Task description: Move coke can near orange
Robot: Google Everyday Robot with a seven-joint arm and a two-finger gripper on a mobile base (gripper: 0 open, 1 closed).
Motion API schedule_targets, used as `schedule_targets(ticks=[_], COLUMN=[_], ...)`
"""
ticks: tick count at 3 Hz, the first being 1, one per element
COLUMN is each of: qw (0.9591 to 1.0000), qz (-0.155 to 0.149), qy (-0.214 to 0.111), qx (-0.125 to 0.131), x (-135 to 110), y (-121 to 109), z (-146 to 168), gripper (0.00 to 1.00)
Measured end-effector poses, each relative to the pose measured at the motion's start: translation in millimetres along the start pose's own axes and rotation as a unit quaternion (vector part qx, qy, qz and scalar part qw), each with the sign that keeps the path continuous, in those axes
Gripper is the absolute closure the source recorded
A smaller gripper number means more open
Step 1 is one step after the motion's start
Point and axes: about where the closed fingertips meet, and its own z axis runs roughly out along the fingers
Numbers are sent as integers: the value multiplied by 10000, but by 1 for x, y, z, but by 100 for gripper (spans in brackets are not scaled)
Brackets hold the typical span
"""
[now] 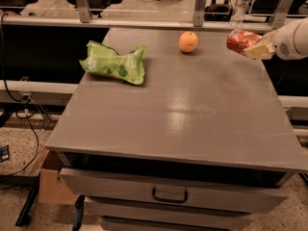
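Note:
The orange sits on the grey table near its far edge, right of centre. My gripper comes in from the right edge and is shut on the red coke can, holding it tilted in the air above the table's far right corner. The can is to the right of the orange, well apart from it. My white arm hides the can's right end.
A crumpled green snack bag lies on the table's left far part. A clear water bottle stands behind the table at the back right. A drawer with a handle is below the front edge.

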Motion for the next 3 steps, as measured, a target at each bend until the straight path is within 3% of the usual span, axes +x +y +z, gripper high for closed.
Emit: schedule_targets(ticks=[3], qw=[9982], qz=[29], qy=[64], qx=[-588], x=[-3], y=[17], z=[59], gripper=[97])
